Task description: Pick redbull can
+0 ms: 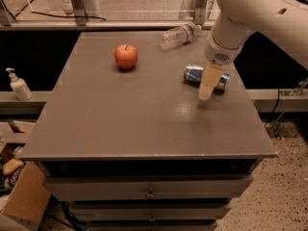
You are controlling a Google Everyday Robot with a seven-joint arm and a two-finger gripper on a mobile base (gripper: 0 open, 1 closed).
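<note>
The redbull can (194,74) lies on its side on the right part of the grey table (120,129), blue and silver with a shiny end facing left. My gripper (207,88) hangs from the white arm (250,13) directly in front of the can's right half and hides part of it. Its pale fingers (209,80) point down toward the tabletop just in front of the can.
A red apple (126,56) sits at the back left of the table. A clear plastic water bottle (180,34) lies at the back edge. A white pump bottle (18,85) stands on a ledge to the left. A cardboard box (19,196) is on the floor at lower left.
</note>
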